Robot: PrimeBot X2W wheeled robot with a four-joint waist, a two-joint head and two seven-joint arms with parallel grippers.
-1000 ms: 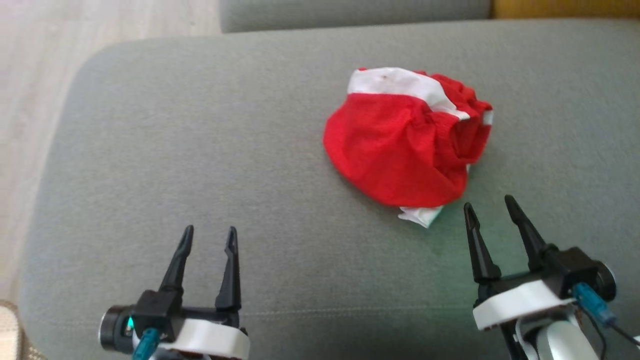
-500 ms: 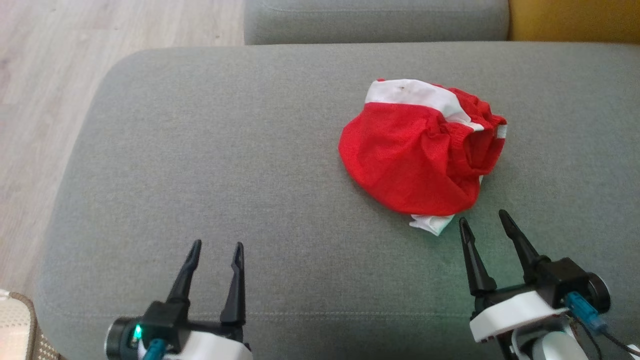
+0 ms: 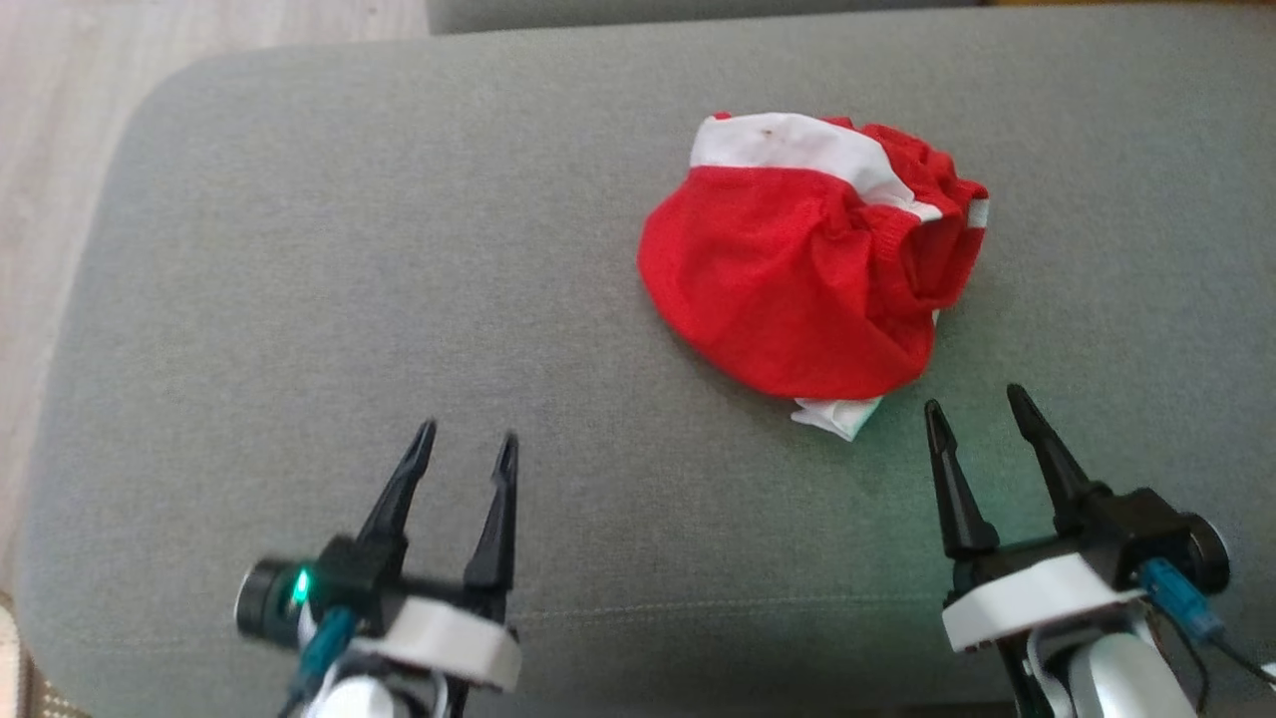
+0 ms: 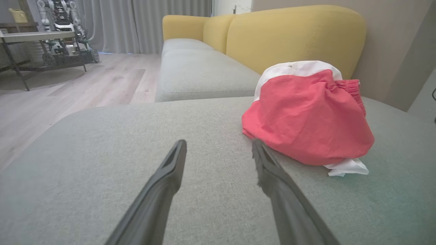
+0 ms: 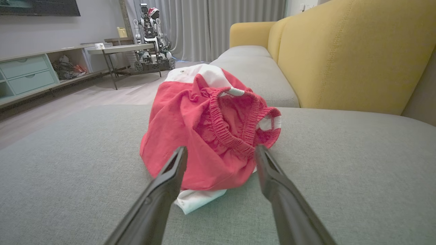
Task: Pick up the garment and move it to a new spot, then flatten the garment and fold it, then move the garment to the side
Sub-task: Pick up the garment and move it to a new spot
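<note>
Right claw (image 3: 974, 399) is wide open, empty — I should bring the left one to the red front of the shorts (image 3: 788, 279).

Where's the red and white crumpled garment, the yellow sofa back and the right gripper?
Red and white crumpled fabric garment (image 3: 788, 289): head view, middle of its red front.
Yellow padded sofa back (image 5: 340, 51): right wrist view, its broad front face.
Right gripper (image 3: 974, 399): head view, midway between its open jaws' tips.

The left claw (image 3: 470, 432) is spread and empty, well apart from the garment (image 3: 788, 289). The right claw (image 3: 974, 399), likewise spread and empty, points forward near the garment.
</note>
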